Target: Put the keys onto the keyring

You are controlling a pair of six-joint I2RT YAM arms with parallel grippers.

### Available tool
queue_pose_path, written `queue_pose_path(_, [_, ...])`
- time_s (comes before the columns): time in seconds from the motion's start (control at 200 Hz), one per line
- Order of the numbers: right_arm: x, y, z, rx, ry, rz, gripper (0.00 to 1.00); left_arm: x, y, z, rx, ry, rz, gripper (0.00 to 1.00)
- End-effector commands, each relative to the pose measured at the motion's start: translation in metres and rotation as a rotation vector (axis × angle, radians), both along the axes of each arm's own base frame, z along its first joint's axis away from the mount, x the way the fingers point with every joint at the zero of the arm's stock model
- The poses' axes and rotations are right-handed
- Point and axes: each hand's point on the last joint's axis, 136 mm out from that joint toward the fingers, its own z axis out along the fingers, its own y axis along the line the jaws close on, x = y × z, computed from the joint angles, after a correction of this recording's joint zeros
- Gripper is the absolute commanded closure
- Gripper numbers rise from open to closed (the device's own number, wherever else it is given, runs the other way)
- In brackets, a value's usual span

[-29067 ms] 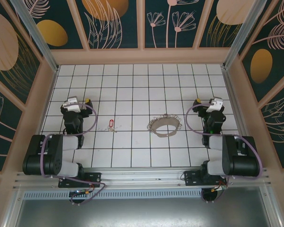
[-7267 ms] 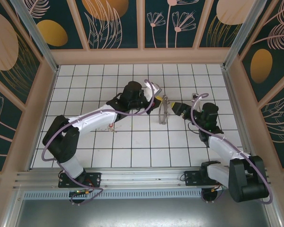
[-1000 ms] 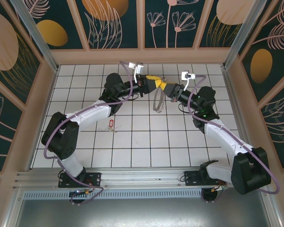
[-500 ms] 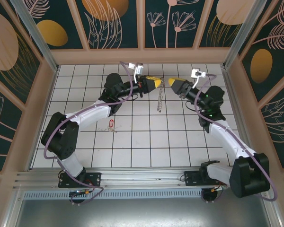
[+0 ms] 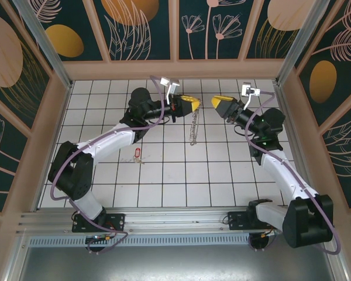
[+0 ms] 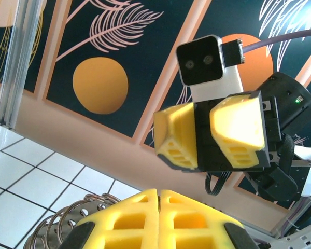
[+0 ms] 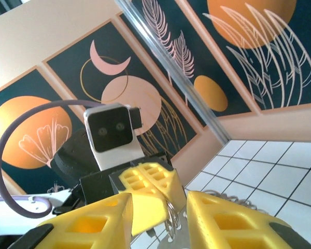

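One key (image 5: pixel 137 153), the tiny one with the red-pink head, is lying flat on the white tiled table (image 5: pixel 164 175). It's on the left side, close under the left arm's forearm, and nothing is touching it. It's well apart from the keyring (image 5: pixel 193 129).

The keyring is up off the tiles toward the back middle of the table. It hangs straight down, edge-on to the overhead camera, so it looks like a thin vertical strip of little metal bits.

It's dangling from the left gripper (image 5: pixel 196 107), whose yellow fingers are clamped tight together on the top of the loop. In the left wrist view those two fingers are pressed flush with no gap, and a few coils of the ring poke out at the lower left.

Facing it from the other side is the right gripper (image 5: pixel 215 103). It's close by but clear of the ring, not touching it. Its fingers are parted with a visible gap and nothing between them, so it's let go and holding nothing.

Both arms are stretched out toward the back, in front of the dark wall panels (image 6: pixel 100 85) with orange circles and leaf drawings.
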Motion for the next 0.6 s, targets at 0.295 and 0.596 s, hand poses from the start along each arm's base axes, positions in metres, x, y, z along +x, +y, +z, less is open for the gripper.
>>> queue_pose_path(0.295, [-0.03, 0.029, 0.01, -0.027, -0.101, 0.16, 0.64, -0.013, 0.005, 0.053, -0.037, -0.173, -0.02, 1.0])
queue_pose_path(0.596, [-0.023, 0.028, 0.009, -0.027, -0.097, 0.142, 0.65, -0.014, 0.005, 0.058, -0.041, -0.176, -0.03, 1.0])
